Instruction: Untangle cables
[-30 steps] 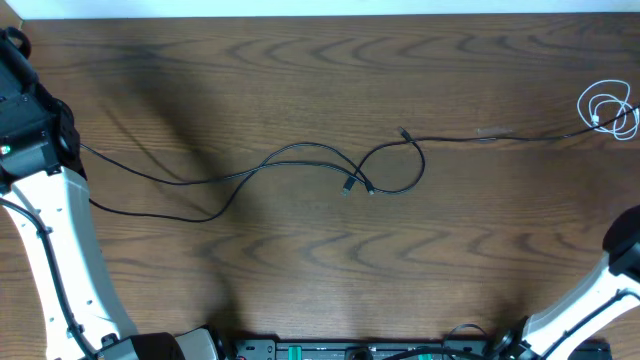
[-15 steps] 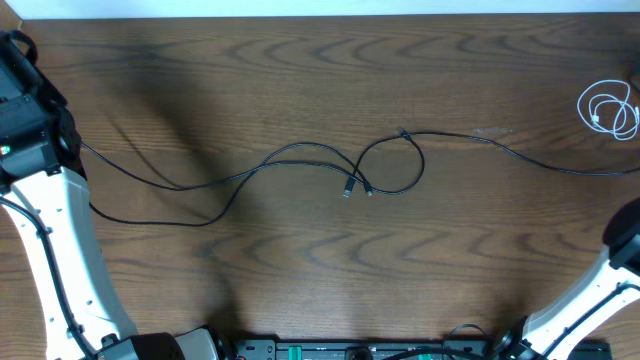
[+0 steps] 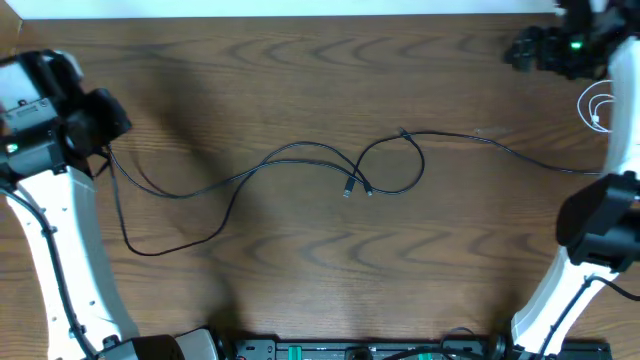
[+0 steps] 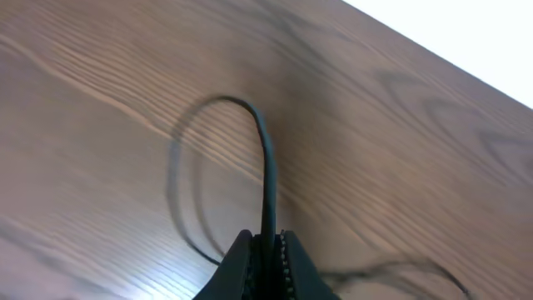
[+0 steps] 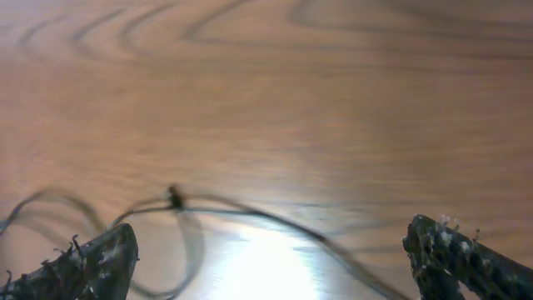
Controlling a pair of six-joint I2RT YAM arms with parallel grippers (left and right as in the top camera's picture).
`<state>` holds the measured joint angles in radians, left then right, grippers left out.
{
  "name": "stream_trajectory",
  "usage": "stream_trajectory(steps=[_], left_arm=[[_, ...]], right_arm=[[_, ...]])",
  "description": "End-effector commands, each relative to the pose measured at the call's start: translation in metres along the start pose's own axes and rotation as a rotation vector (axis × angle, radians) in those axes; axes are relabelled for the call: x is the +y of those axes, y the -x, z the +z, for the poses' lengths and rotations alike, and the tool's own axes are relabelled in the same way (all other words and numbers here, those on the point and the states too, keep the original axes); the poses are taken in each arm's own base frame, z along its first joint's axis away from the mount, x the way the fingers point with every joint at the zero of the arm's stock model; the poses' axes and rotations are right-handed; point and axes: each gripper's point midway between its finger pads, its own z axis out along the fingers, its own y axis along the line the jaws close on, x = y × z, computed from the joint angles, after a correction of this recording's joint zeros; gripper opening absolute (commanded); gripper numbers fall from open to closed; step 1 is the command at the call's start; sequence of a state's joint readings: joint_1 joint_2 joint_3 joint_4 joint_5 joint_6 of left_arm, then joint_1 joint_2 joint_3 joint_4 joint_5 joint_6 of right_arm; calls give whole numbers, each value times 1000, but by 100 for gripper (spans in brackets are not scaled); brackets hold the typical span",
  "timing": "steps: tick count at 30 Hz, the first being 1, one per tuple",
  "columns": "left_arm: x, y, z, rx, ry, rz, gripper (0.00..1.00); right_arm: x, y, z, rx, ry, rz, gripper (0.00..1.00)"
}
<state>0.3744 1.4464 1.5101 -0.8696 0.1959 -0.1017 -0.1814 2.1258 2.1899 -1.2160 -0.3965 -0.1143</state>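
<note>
Both grippers had swung inward since a second earlier, the left gripper (image 4: 266, 243) pinching the black cable (image 3: 300, 150) whose length ran rightward to a central loop, the right gripper (image 5: 271, 246) spread wide, nearer the white cable (image 3: 598, 106) coiled far right.

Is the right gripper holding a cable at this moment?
No. The right gripper stands wide open in its wrist view, gripping nothing; the black cable lies on the table, untouched by it.
</note>
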Motion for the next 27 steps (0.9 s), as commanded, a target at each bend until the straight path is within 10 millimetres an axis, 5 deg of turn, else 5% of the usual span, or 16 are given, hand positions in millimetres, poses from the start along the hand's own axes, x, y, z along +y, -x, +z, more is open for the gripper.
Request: stream_trajectory(steps=[1, 15, 19, 27], left_arm=[[-33, -27, 5, 82, -109, 1, 7], [-97, -106, 62, 308, -107, -15, 8], [-115, -121, 78, 344, -92, -32, 7], [-120, -144, 103, 348, 74, -104, 7]], right_arm=[[52, -2, 1, 15, 64, -45, 95], [163, -78, 104, 229, 131, 243, 68], [174, -103, 125, 268, 78, 323, 59], [173, -149, 153, 313, -69, 457, 39]])
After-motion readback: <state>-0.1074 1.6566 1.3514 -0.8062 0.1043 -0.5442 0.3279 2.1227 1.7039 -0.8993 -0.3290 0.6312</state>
